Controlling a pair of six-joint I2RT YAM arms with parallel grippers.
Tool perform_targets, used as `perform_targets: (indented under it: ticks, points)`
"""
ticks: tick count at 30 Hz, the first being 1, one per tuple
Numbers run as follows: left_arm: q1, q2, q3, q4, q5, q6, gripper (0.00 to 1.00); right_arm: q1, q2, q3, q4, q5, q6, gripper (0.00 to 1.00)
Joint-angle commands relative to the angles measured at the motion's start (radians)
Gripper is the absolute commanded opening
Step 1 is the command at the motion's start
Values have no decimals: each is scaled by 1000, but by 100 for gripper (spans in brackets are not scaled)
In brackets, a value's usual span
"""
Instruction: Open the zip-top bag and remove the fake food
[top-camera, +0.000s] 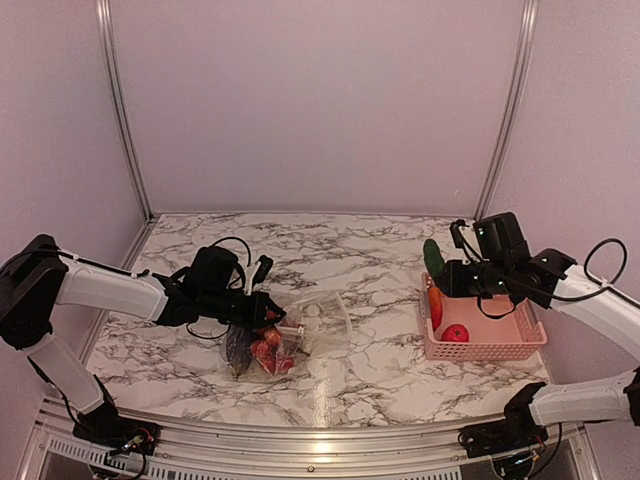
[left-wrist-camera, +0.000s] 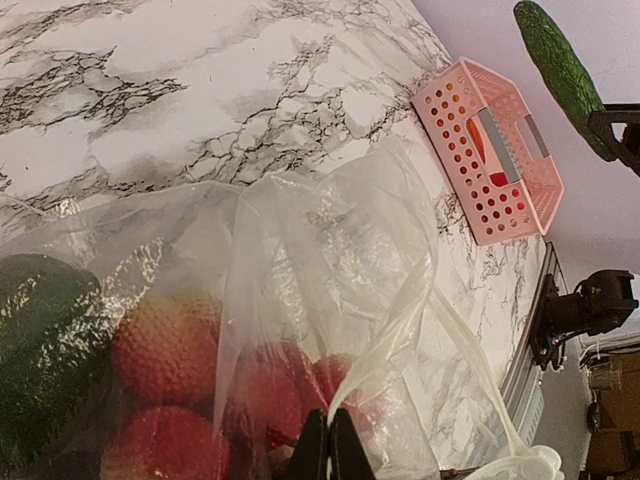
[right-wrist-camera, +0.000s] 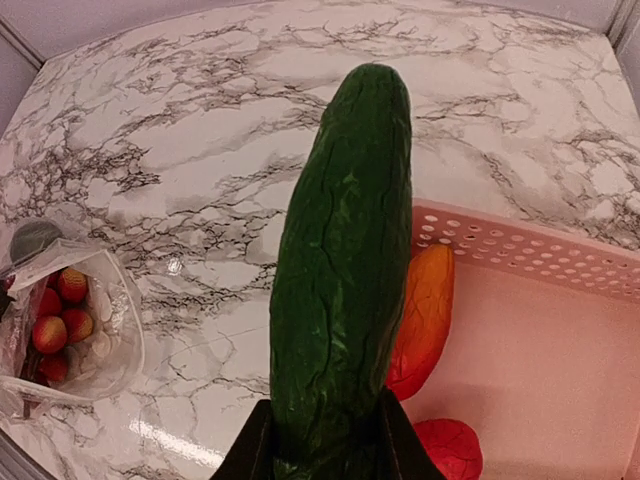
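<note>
The left fingers (left-wrist-camera: 314, 455) are pressed together, pinching a fold of the bag (left-wrist-camera: 330, 260) low over the surface (left-wrist-camera: 150, 90). The bag is thin, clear and crinkled. It lies slumped left of the middle, close to the front edge of the surface. Red pieces (left-wrist-camera: 165, 345) with dimpled skin are seen through the film inside it, with a dark piece (left-wrist-camera: 40, 330) beside them at the bag's left end.

The right fingers (right-wrist-camera: 405, 455) are closed on the butt end of the cucumber (right-wrist-camera: 345, 270). It is long, dark green and wrinkled, and is held in the air over the far left corner of the basket (right-wrist-camera: 520, 255), apart from the rim. Its free end reaches out past the basket's wall, over the surface.

The basket is pink rigid plastic, rectangular, with rows of round holes in its walls. It stands by the right edge of the surface, close to the right wall (top-camera: 590, 120). An orange-red piece (right-wrist-camera: 425, 320) leans at its left wall and a round red piece (right-wrist-camera: 450, 450) lies on its floor.

A broad stretch of glossy, marble-patterned surface lies between bag and basket, and more behind both, as far as the back wall (top-camera: 320, 100).
</note>
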Motion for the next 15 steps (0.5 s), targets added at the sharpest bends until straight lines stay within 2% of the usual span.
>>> perform_targets:
  ticks: [1, 6, 11, 15]
  points:
    - [9, 18, 19, 15, 7, -5, 0, -115, -66, -79, 33, -6, 71, 0]
    - [12, 24, 23, 14, 14, -3, 0, -208, -149, -167, 62, -7, 126, 0]
    - [16, 31, 31, 14, 16, -3, 0, -227, -219, -240, 58, 31, 212, 0]
    - [16, 41, 40, 15, 25, -3, 0, -234, -209, -275, 54, 45, 243, 0]
